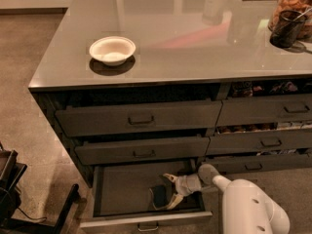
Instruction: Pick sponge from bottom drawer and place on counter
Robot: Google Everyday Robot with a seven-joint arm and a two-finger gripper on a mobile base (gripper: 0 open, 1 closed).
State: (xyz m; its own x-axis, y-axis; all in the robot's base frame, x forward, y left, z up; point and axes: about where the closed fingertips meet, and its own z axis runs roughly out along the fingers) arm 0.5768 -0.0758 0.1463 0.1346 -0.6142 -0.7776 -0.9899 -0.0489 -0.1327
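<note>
I have the claw (165,192) down inside the bottom drawer (122,194). The drawer stands pulled out far enough for the arm (253,211) to reach in from the right. The claw's two fingers are spread wide, one toward the back and one toward the drawer front. The sponge (157,195) lies flat on the drawer floor just ahead of their tips, dark face up. I read the claw as released and lined up for the pinch, not gripping yet. Whether either finger already touches the sponge I cannot tell.

The sponge sits right of the drawer's middle, so the wrist has to come in low, under the front of the drawer above.

Next I would bring the fingers around the sponge, close on it and lift only a little before drawing back, since that overhanging drawer could catch the wrist. The surface (195,48) has bare room to the right of the bowl (112,50), well apart from the dark cup (286,29), and I would set the sponge down there.
</note>
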